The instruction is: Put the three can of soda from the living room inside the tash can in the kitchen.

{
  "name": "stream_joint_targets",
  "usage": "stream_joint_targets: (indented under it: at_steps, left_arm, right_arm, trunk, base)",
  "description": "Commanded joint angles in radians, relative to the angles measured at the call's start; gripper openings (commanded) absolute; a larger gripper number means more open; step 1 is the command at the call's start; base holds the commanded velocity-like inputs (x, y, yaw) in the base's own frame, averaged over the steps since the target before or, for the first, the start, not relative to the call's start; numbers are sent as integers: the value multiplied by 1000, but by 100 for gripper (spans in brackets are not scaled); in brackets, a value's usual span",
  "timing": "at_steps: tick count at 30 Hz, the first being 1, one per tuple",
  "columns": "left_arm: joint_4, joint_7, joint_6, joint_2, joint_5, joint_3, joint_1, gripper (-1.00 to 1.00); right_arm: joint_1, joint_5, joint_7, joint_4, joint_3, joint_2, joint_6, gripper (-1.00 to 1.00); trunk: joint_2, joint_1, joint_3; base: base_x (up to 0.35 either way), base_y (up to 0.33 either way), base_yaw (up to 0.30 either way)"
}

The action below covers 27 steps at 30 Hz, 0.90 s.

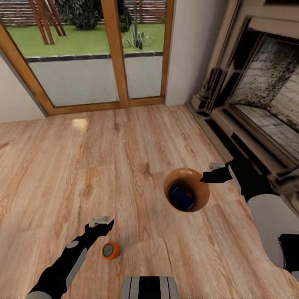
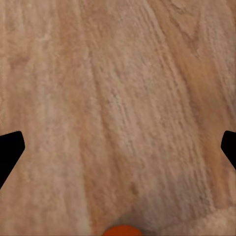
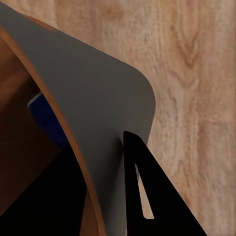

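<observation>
The left hand [image 1: 101,224] hung low over the plank floor [image 1: 124,158] of the living room, its fingers spread wide and holding nothing; in the left wrist view the two dark fingertips [image 2: 10,150] stood at opposite edges with bare wood between them. Just beside that hand, a little toward the robot, an orange soda can [image 1: 110,251] stood upright on the floor, its silvery top showing, untouched.

Further right, the trash can [image 1: 187,189] was held off the floor, tilted so its mouth faced the head camera, with a blue soda can [image 1: 182,198] lying inside. The right hand [image 1: 212,176] was clamped on the bin's rim: the right wrist view showed one finger [image 3: 152,196] outside the wall and the other within.

The step in hand looked to be collecting the orange can. The next move would call for lowering the open left hand around it, closing, then carrying it over the bin's mouth. A third can was not visible.
</observation>
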Motion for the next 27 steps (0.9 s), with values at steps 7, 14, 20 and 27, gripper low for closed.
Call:
stream_joint_targets:
  at_steps: [7, 14, 20, 27]
  left_arm:
    - [14, 0, -1, -1, -1, 4, -1, 100]
    - [133, -2, -16, 2, 1, -1, -2, 100]
    - [147, -2, -19, 1, 3, -4, -2, 100]
    - [147, -3, -20, 2, 3, -8, -1, 100]
  right_arm:
    - [-5, -23, 4, 2, 3, -1, 7, -100]
    - [-55, -23, 4, 4, 11, 0, 7, -100]
    - [-66, -23, 4, 13, 12, 1, 7, -100]
    - [-68, -23, 4, 15, 14, 1, 7, -100]
  trunk:
    - [-2, 3, -27]
    - [-3, 6, -54]
    - [-4, 7, -62]
    - [-4, 7, -62]
  base:
    - [0, 0, 0]
    - [0, 0, 0]
    - [0, 0, 0]
    - [0, 0, 0]
